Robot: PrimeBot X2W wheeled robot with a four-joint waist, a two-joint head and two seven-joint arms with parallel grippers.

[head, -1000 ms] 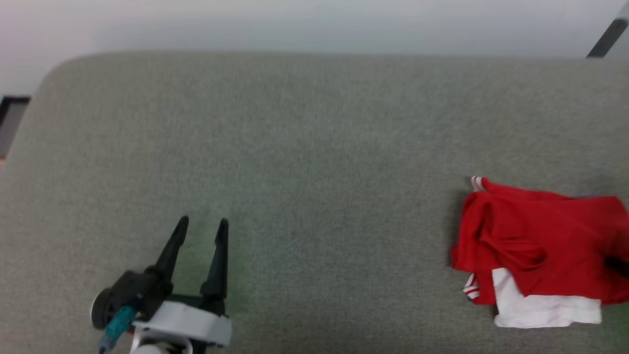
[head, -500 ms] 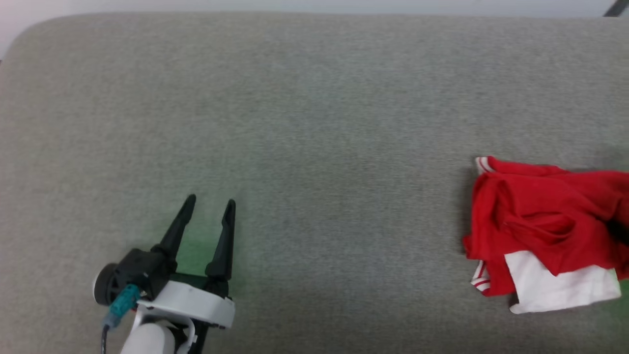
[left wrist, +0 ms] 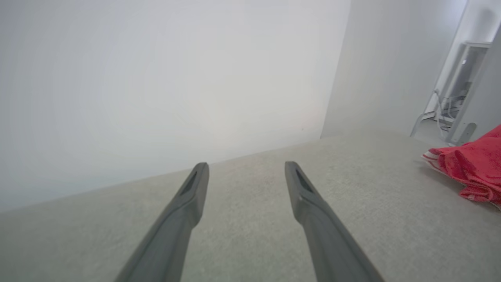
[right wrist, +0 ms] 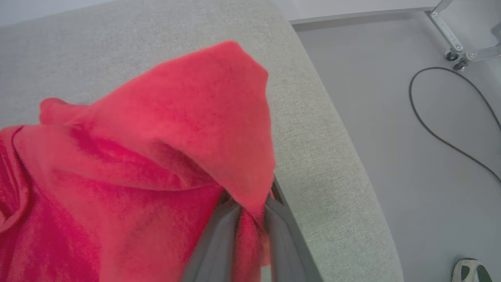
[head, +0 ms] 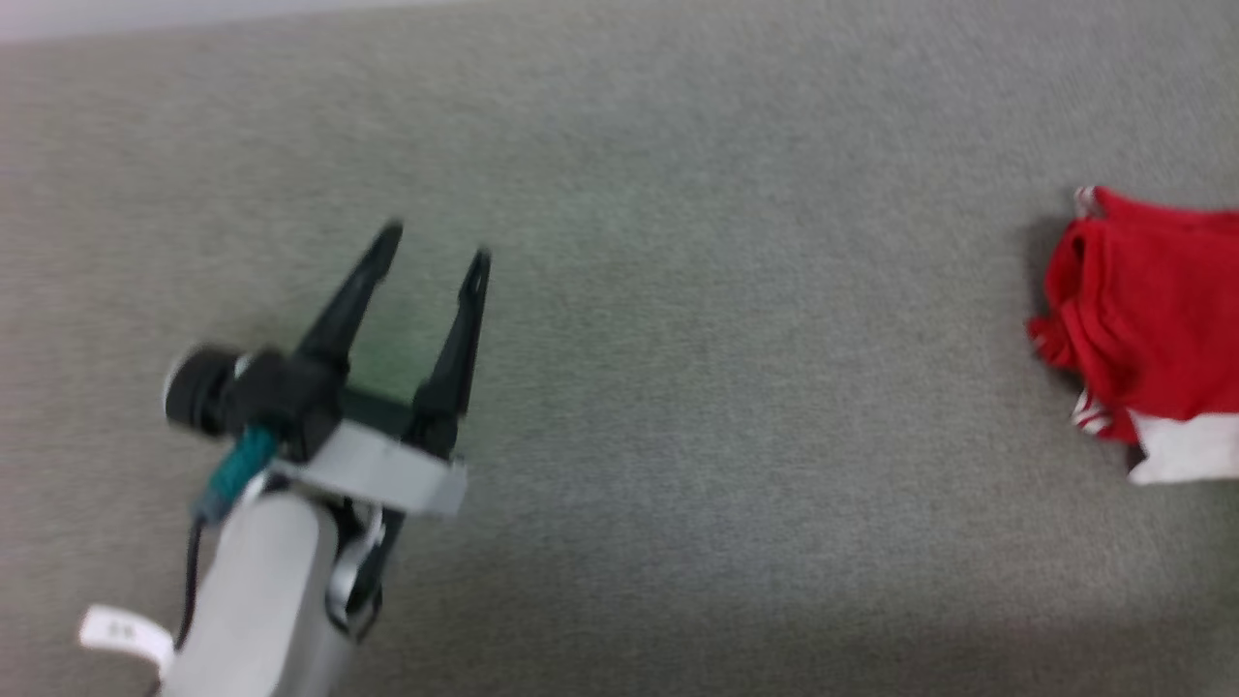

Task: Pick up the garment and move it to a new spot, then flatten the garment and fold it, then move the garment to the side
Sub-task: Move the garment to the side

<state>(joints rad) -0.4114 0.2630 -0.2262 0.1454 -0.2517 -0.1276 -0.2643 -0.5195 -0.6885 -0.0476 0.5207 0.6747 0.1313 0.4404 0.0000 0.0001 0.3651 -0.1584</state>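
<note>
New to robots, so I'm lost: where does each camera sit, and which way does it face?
Head view: on the head, facing down at the grey surface; shows the open left gripper and forearm.
Left wrist view: on that wrist, facing along its fingers, low across the surface to a white wall.
Right wrist view: on that wrist, facing down along the right gripper, shut on the red shirt.
Shared: all three show the shirt; the first two, the left gripper.
</note>
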